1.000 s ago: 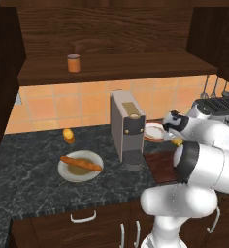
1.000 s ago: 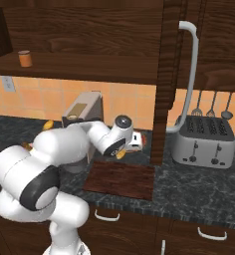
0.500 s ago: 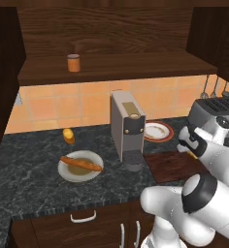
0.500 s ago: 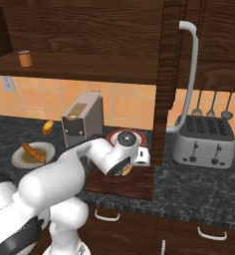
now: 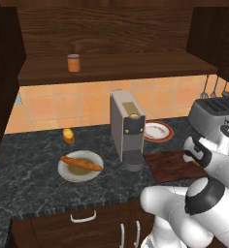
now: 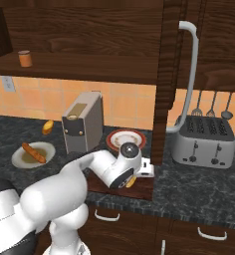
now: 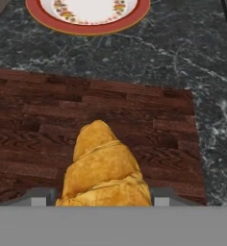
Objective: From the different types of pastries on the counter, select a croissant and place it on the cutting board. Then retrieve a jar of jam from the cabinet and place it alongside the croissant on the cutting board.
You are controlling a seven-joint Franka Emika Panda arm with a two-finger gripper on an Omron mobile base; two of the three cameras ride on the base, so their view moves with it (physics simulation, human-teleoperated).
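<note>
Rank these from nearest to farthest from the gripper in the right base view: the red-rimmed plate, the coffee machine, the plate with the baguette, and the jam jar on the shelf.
From the gripper, above the cutting board:
1. Red-rimmed plate, just behind it.
2. Coffee machine, behind and left.
3. Plate with the baguette, far left on the counter.
4. Jam jar, up on the cabinet shelf, far left.
</note>
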